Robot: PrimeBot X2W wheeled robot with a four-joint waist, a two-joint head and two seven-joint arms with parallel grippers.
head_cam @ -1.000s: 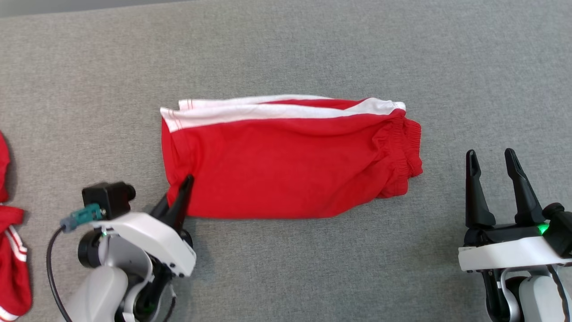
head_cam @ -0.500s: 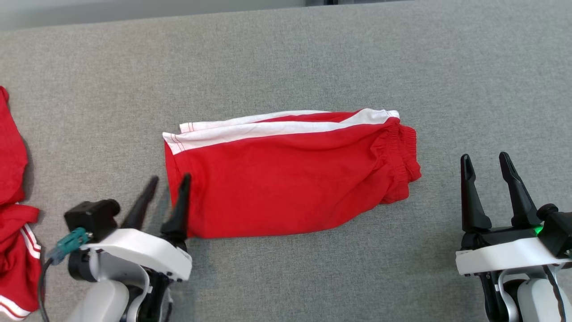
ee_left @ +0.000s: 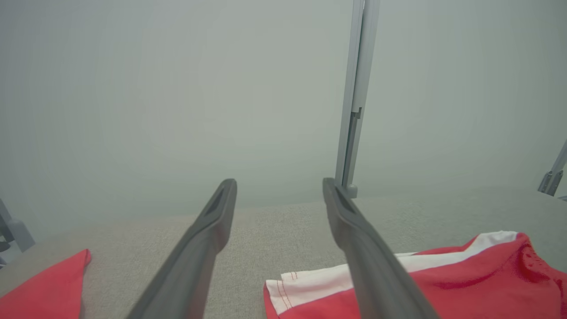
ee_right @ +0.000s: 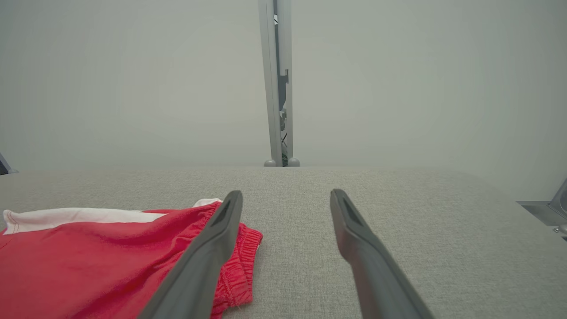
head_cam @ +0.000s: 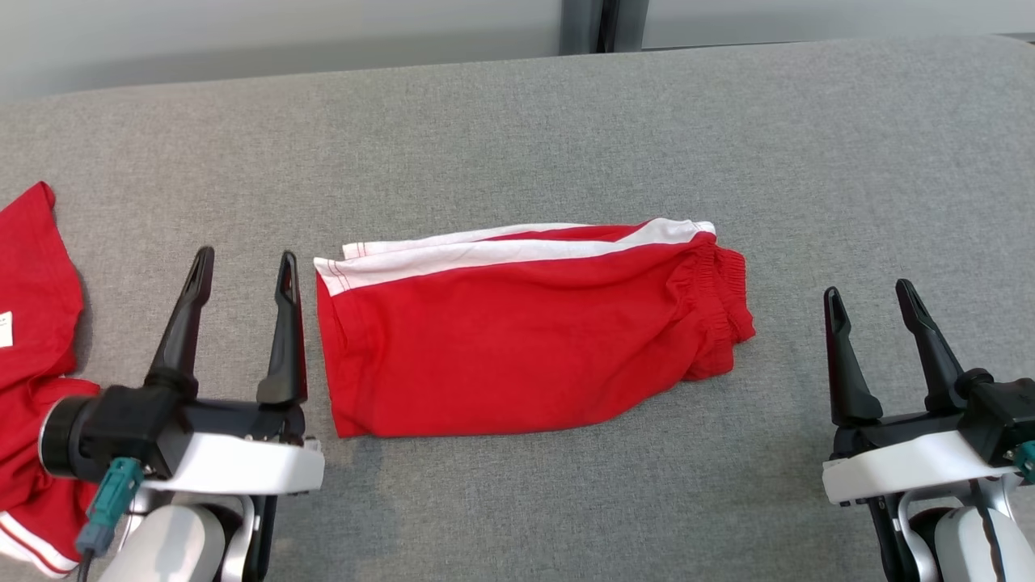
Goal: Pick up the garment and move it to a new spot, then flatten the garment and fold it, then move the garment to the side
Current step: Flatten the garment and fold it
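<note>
Loosed from the near left corner of the garment [head_cam: 525, 339], where they were pinched shut a second ago, the fingers [head_cam: 285, 339] of the left gripper [head_cam: 245, 259] now stand spread wide and empty. They lie along the garment's left edge without touching it, with a narrow strip of grey counter [head_cam: 517, 137] showing between. The head camera has also tipped up since then, bringing the counter's far edge and a pale wall with a grey post [head_cam: 602, 24] into the picture.

The garment, red shorts with a white side stripe, lies folded and flat at mid-counter, hem end to the left and gathered waistband to the right. The right gripper [head_cam: 868, 291] waits well to the right of the waistband, its fingers [head_cam: 849, 364] equally wide apart and holding nothing.

Bare counter runs broad from the white stripe to the far edge, and open counter also lies between the waistband and the right gripper and along the garment's near side. On the left there is less room: a second red garment [head_cam: 32, 323] with white trim sprawls at the picture's edge, partly hidden behind the left wrist.

The left wrist view looks past the left gripper [ee_left: 279, 184] to the hem [ee_left: 465, 274] at right and the second red garment [ee_left: 44, 288] at left. The right wrist view shows the right gripper [ee_right: 287, 195] beside the waistband [ee_right: 239, 248], with clear counter ahead.
</note>
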